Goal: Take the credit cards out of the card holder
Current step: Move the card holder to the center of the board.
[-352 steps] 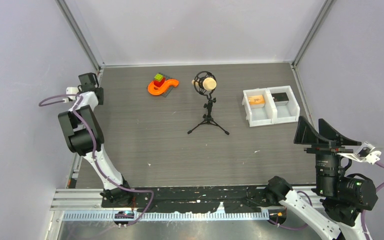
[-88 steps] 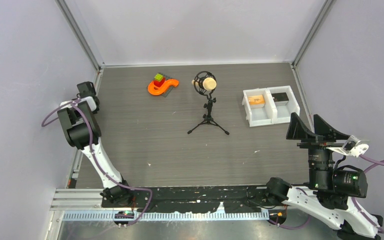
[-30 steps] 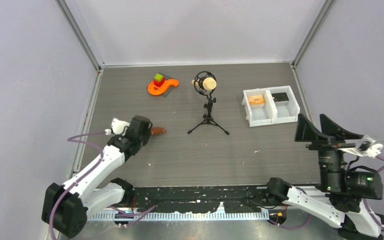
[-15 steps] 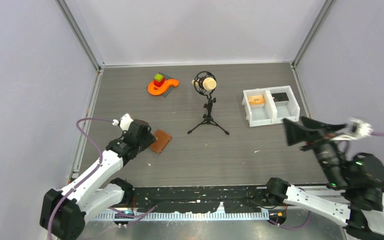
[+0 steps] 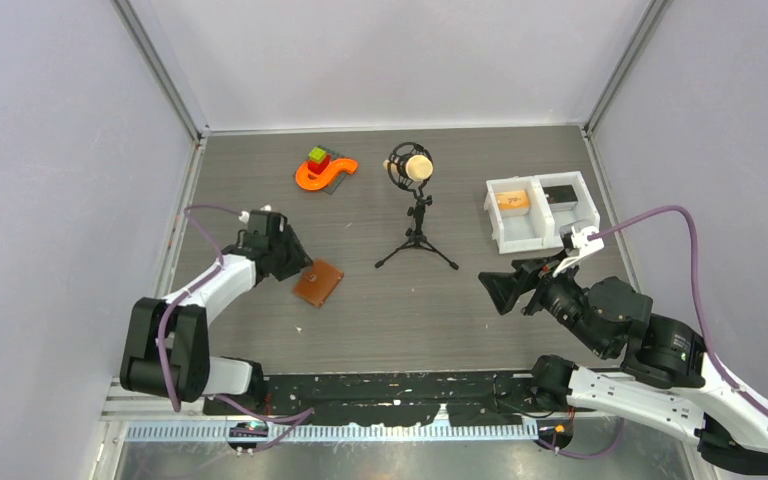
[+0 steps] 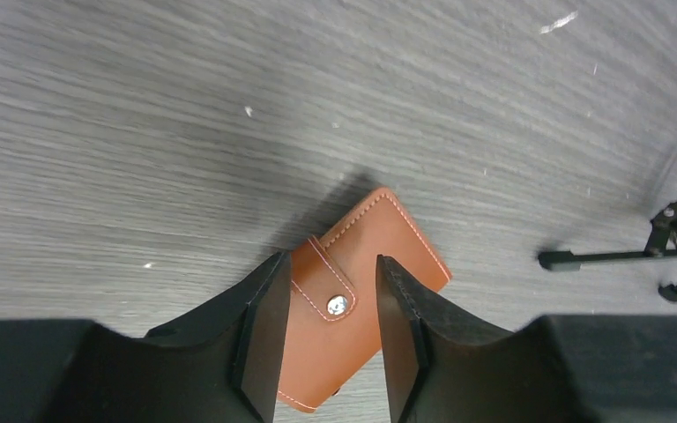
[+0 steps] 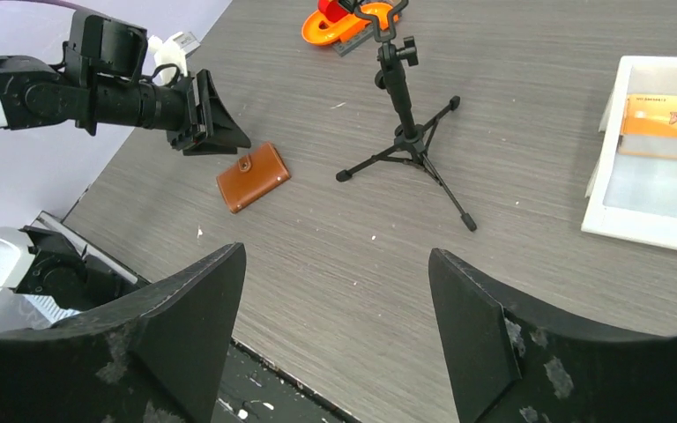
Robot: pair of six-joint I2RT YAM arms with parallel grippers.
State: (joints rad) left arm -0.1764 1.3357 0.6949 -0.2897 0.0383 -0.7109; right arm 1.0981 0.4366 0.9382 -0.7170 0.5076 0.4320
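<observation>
The card holder (image 5: pixel 318 284) is a brown leather wallet lying flat and closed on the table, left of centre, its snap tab fastened. It also shows in the left wrist view (image 6: pixel 379 240) and the right wrist view (image 7: pixel 253 177). My left gripper (image 5: pixel 295 262) is open and empty, just up-left of the card holder, its fingers (image 6: pixel 264 308) framing it without touching. My right gripper (image 5: pixel 505 290) is open and empty, held above the table right of centre, pointing left; the right wrist view (image 7: pixel 337 251) shows bare table between its fingers. No cards are visible.
A microphone on a black tripod (image 5: pixel 417 215) stands mid-table. An orange toy with coloured blocks (image 5: pixel 325 170) sits at the back left. A white two-compartment bin (image 5: pixel 541 212) stands at the back right, with an orange item in its left compartment and a black item in its right.
My left arm swung in from the left wall, set the card holder on the table, let go and drew back up-left. My right arm dropped and swung left towards the middle.
</observation>
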